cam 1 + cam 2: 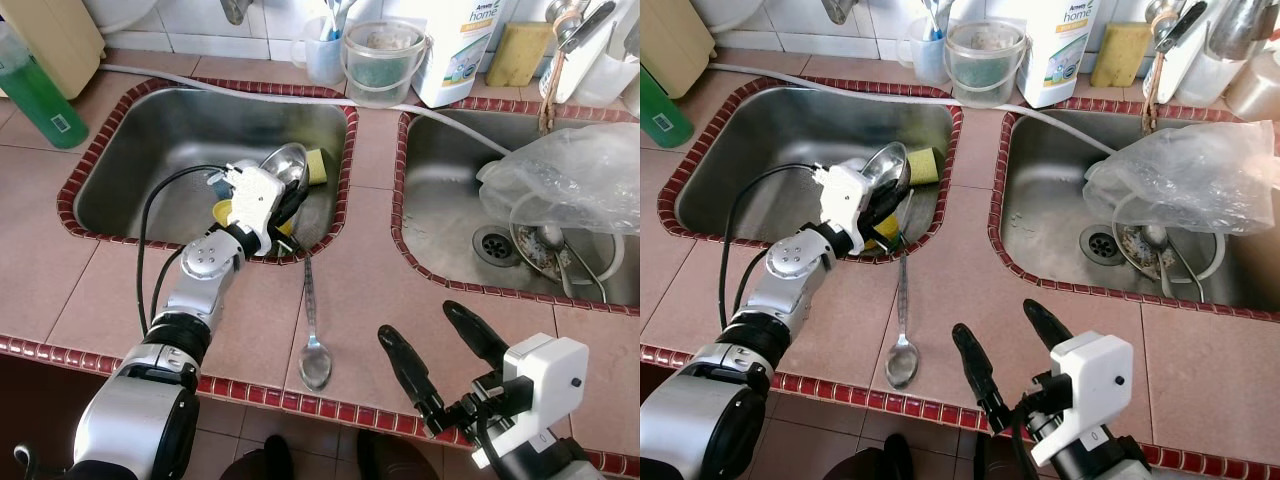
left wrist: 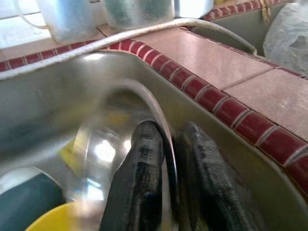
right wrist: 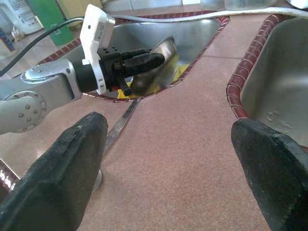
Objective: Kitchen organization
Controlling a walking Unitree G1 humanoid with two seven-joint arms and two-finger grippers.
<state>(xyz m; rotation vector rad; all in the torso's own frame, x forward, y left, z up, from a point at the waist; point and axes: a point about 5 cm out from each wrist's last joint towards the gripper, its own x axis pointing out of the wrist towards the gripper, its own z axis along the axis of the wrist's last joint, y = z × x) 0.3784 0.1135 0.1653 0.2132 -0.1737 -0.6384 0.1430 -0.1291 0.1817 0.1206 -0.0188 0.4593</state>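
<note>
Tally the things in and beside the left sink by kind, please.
Steel bowl, gripped at the rim by the left gripper: 1
Yellow sponge: 1
Long spoon on the counter: 1
Other things in the sink: at least 2
Total: at least 5

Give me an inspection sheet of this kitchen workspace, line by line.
Surface: pink tiled counter with two steel sinks.
Job's things: steel bowl tilted in left sink; long spoon lying on counter.
Clutter: yellow sponge; plastic bag over right sink; detergent bottle.
End effectors: left end effector shut on bowl's rim; right end effector open above counter edge.
Cables: black cable along left arm.
Surroundings: white tiled wall.
</note>
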